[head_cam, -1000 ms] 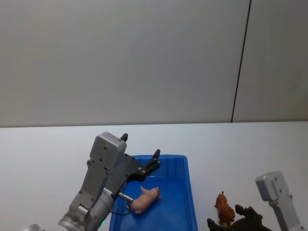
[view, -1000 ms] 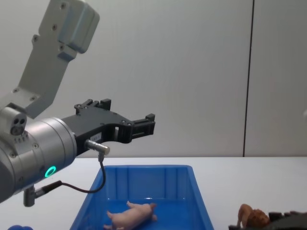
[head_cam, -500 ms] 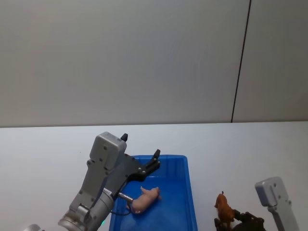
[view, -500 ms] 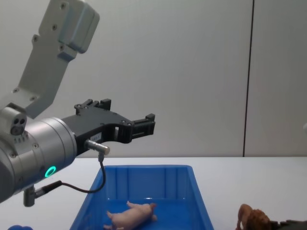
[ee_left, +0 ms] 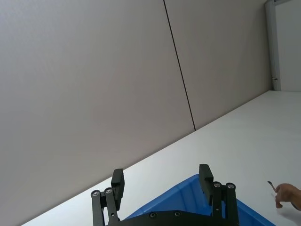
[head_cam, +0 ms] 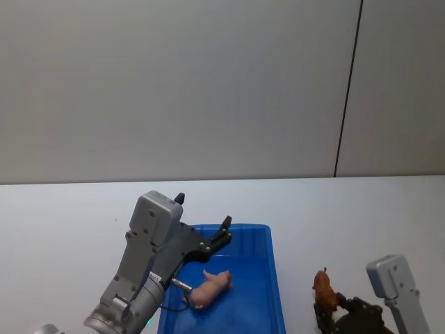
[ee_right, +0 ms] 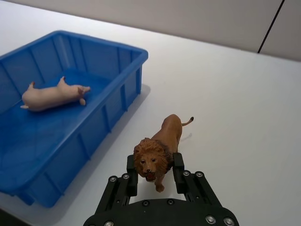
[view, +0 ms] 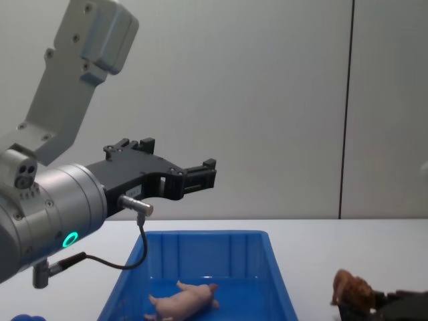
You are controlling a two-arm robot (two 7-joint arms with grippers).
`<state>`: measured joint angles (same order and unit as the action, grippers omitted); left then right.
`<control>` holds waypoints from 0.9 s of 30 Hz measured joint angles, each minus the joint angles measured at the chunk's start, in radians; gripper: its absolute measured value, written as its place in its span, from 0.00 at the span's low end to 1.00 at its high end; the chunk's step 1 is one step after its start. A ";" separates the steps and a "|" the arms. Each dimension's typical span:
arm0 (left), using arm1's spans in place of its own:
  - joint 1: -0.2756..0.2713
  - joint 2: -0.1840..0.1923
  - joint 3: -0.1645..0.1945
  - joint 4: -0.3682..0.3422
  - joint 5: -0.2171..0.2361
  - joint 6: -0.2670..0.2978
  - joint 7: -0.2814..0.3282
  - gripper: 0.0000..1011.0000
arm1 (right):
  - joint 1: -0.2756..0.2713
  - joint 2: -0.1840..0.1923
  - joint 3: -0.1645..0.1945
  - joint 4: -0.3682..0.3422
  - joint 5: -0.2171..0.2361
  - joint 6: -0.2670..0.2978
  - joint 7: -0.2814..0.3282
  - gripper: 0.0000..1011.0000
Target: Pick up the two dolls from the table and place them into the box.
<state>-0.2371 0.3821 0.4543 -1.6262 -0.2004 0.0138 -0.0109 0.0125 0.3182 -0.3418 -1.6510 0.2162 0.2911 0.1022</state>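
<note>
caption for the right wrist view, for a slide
Right pincer closed on the lion at its mane, beside the blue box where the pig lies.

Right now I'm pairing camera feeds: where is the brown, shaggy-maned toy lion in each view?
Head view: brown shaggy-maned toy lion low right, beside the bright blue plastic bin.
Chest view: lion lower right, right of the bin.
Right wrist view: lion between the right gripper's fingers, facing the camera.
Left wrist view: probably the lion, a brown bit with thin tail beyond the bin corner.
Shared landmark: the bin, pale pink pig inside.
</note>
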 joint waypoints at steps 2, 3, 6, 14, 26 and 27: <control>0.000 0.000 0.000 0.000 0.000 0.000 0.000 0.99 | 0.000 -0.001 -0.001 -0.003 -0.012 -0.011 -0.003 0.42; 0.000 0.000 0.000 0.000 0.000 0.000 0.000 0.99 | 0.001 -0.002 -0.002 -0.004 -0.017 -0.015 -0.004 0.42; 0.000 0.000 0.000 0.000 0.000 0.000 0.000 0.99 | 0.006 -0.006 -0.004 -0.015 -0.039 -0.034 -0.005 0.42; 0.000 0.000 0.000 0.000 0.000 0.000 0.000 0.99 | 0.038 -0.022 -0.008 -0.033 -0.073 -0.066 0.037 0.42; 0.000 0.000 0.000 0.000 0.000 0.000 0.000 0.99 | 0.147 -0.085 -0.017 0.010 -0.084 -0.059 0.178 0.42; 0.000 0.000 0.000 0.000 0.000 0.000 0.000 0.99 | 0.154 -0.090 -0.018 0.016 -0.084 -0.057 0.189 0.42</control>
<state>-0.2371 0.3821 0.4542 -1.6262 -0.2004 0.0138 -0.0109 0.1663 0.2283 -0.3598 -1.6351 0.1319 0.2344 0.2910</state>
